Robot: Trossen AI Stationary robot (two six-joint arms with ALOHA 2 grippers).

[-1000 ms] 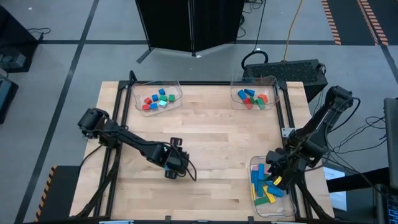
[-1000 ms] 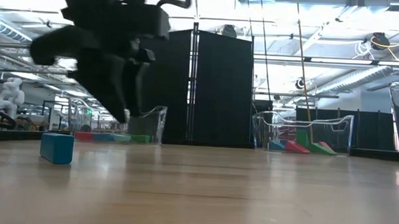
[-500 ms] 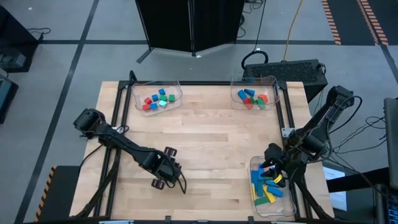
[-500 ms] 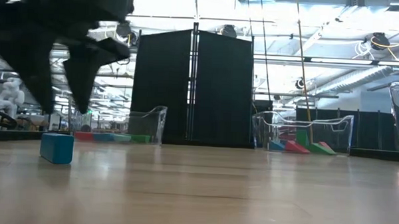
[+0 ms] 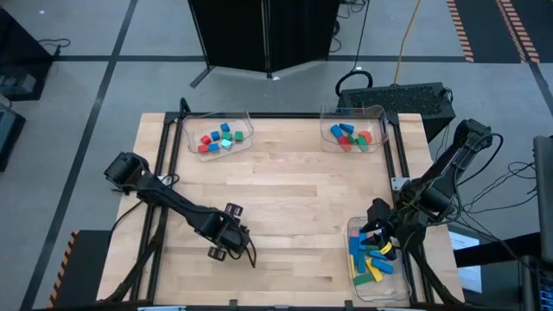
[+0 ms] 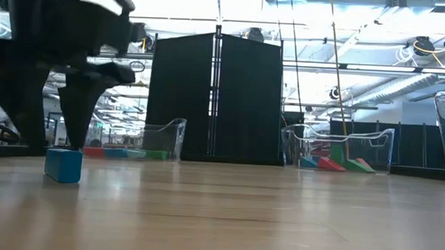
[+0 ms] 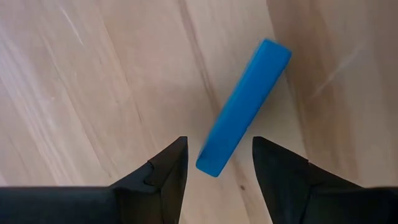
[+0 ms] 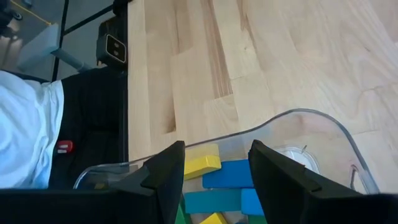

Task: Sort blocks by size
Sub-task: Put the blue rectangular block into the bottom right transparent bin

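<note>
Wooden planks of the table [image 5: 294, 199] stretch bare between three clear trays. Nearly all the sorting looks done to me: the long bars fill the near-right tray [image 5: 354, 226], middle-sized blocks sit in the far-right tray [image 5: 380, 112], small cubes in the far-left tray [image 5: 186, 130]. One blue block [image 7: 244, 106] lies loose on the table near the front-left, and that seems the only piece left. My left gripper [image 7: 216, 163] hangs just above it, fingers spread on either side of its near end, gripping nothing. My right gripper [image 8: 214, 163] hovers over the bar tray, open and empty. No brand or writing is readable anywhere.
</note>
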